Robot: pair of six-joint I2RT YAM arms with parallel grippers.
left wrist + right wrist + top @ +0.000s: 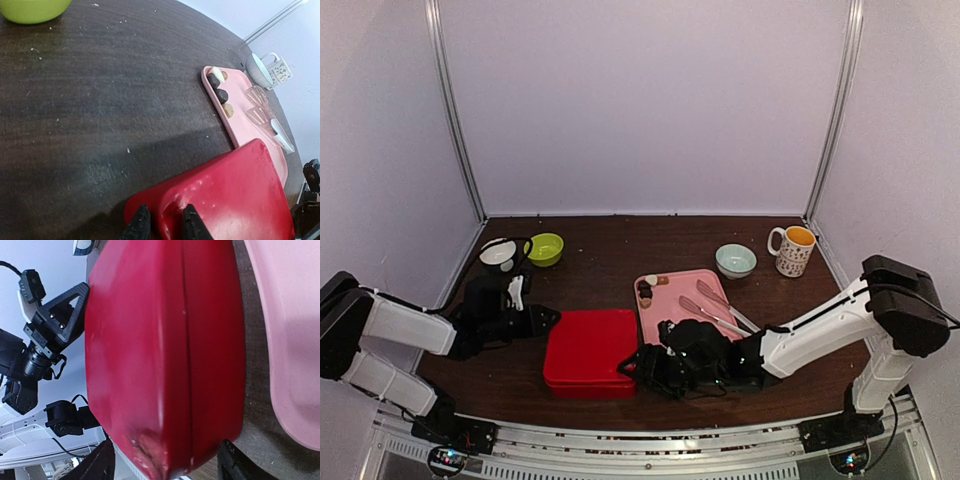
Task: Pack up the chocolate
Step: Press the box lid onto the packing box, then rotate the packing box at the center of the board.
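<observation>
- Chocolate (220,95) lies as a short row of tiny pieces in one corner of a pink tray (248,136), close along its rim. Two dark brown pieces sit mid-row, a light brown one at the lower end, and a cream one and a light brown one side by side at the top.
- In the left wrist view the row's long axis runs from upper left to lower right, following the tray's rim. In the top view it stands nearly upright in the frame and bends right at its upper end.
- The tray rests on the dark wooden tabletop (100,100), right of centre in the top view. A closed red box (588,348) is just beside it at lower left.
- The left pincer (165,227) is part open at a raised corner of the red box at the bottom of its view. The chocolate is up and to the right, well apart, beyond the box's lid.
- The right pincer (166,466) stands open, its fingers spread either side of the box's near end. Whether they touch the box is unclear. In the top view the chocolate sits straight above this pincer, apart.
- Metal tongs (720,308) lie on the tray, right of the chocolate.
- The box's inside is hidden. The right wrist view cuts the tray off at the right edge, showing only bare pink. In the top view the pieces are too small to count.
</observation>
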